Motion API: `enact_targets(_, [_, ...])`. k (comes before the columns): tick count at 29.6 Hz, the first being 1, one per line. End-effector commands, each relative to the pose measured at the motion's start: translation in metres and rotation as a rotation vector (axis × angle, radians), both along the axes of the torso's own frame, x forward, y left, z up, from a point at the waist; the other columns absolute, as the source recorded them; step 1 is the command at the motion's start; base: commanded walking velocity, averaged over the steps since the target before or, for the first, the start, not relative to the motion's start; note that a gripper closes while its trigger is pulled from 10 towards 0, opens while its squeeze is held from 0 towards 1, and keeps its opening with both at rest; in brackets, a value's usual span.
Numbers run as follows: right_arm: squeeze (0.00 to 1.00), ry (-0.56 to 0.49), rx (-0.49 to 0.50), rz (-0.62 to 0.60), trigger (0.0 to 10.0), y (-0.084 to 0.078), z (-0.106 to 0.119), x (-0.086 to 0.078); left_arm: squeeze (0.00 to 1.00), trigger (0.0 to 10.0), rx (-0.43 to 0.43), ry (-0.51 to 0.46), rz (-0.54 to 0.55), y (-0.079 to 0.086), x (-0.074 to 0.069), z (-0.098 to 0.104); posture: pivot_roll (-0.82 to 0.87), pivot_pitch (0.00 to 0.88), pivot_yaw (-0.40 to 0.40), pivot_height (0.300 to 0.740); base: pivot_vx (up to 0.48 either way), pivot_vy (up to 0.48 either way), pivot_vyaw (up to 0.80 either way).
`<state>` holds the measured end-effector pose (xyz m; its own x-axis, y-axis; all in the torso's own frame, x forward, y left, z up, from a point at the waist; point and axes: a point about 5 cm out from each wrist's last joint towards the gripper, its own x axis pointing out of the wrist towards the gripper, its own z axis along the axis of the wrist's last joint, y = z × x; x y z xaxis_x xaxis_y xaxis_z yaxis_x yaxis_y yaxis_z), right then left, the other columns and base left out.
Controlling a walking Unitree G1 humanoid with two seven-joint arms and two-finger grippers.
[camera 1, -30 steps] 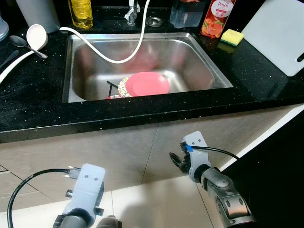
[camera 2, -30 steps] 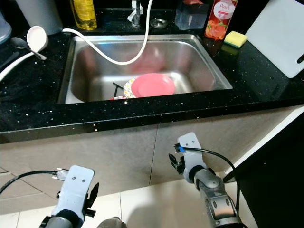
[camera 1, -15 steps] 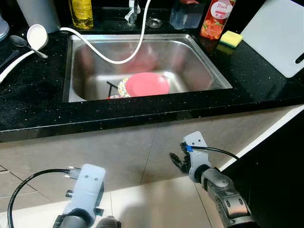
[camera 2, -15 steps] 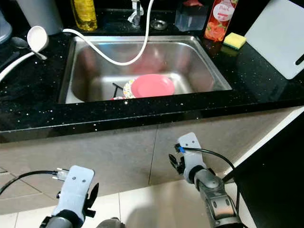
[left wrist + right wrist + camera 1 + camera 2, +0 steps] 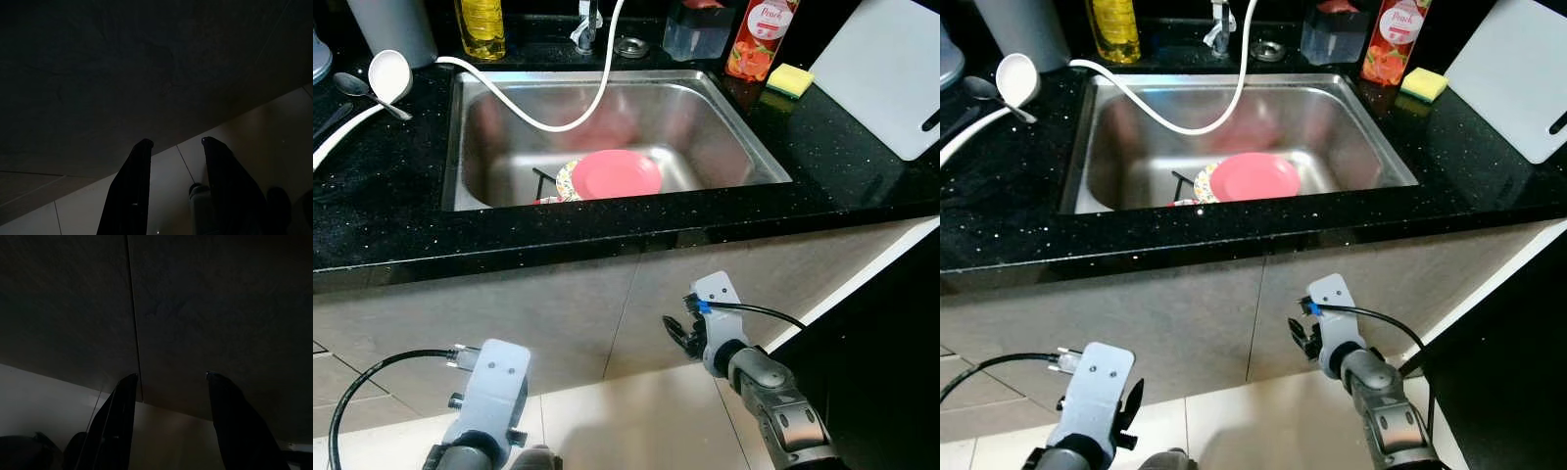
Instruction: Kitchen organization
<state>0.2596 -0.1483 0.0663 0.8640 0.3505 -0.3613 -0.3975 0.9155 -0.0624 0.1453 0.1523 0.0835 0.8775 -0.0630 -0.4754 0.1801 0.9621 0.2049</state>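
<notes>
Pink plate (image 5: 617,173) lies in the steel sink (image 5: 724,117) set in the black counter (image 5: 391,196), over what looks like a patterned plate. Left pincer (image 5: 176,147) and right pincer (image 5: 168,379) hang low by the cabinet front, fingers apart, empty.

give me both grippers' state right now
left gripper: open, holding nothing, hanging low by the cabinet front.
right gripper: open, holding nothing, also low by the cabinet.
</notes>
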Motion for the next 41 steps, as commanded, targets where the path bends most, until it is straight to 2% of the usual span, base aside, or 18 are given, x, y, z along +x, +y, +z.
enact_targets(1, [0.00,0.021,-0.008,0.006,10.0,-0.0004,-0.0038,-0.0038,0.00,10.0,0.015,0.017,-0.002,0.0024,-0.0027,-0.0040,0.21,0.070,-0.080,0.740,0.000,0.000,0.00])
enact_targets(41, [0.00,0.018,0.000,0.005,10.0,0.0038,-0.0045,0.0015,0.00,10.0,0.022,0.012,0.003,0.0054,-0.0001,-0.0061,0.21,0.055,-0.076,0.740,0.000,0.000,0.00])
